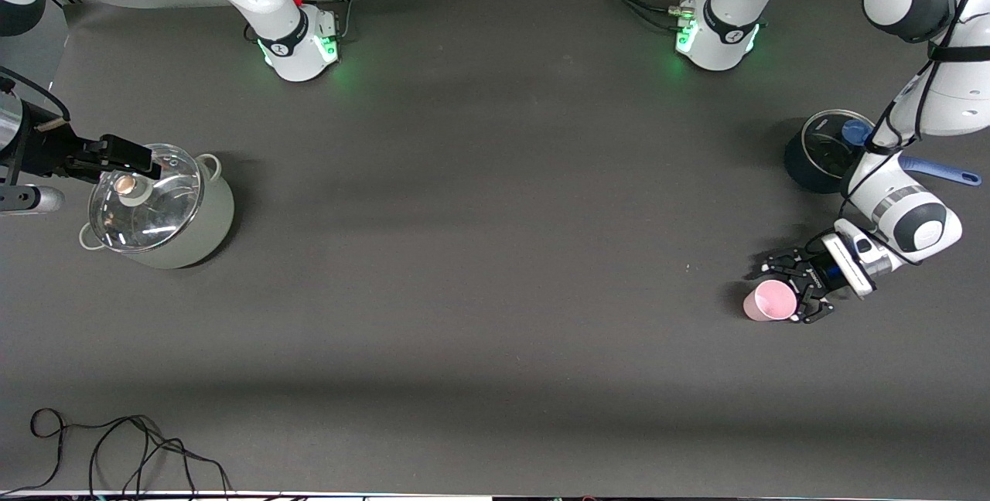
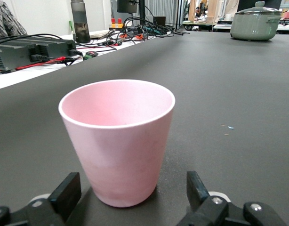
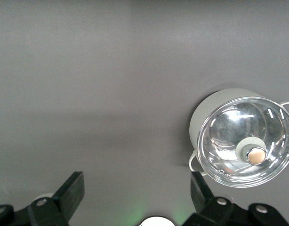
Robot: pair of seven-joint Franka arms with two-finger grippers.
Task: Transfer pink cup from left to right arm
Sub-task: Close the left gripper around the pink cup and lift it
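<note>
The small pale-pink plastic tumbler [image 1: 770, 301] stands upright at the front view's four o'clock, between the left gripper [image 1: 797, 288]'s wide-spread claw fingers [image 2: 65, 193], not yet clamped. Pickup is in hand; closing comes next. The right gripper [image 1: 124, 155], fingers apart, waits over the lidded grey-green pot [image 1: 158, 211] at nine o'clock.

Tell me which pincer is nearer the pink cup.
Left. The left pincer is open around the pink cup, fingers either side. The right pincer waits open over the lidded grey pot at the right arm's end.

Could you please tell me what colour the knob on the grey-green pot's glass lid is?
The knob is coppery, on a pale grey-green base; the right wrist view shows it best.
</note>
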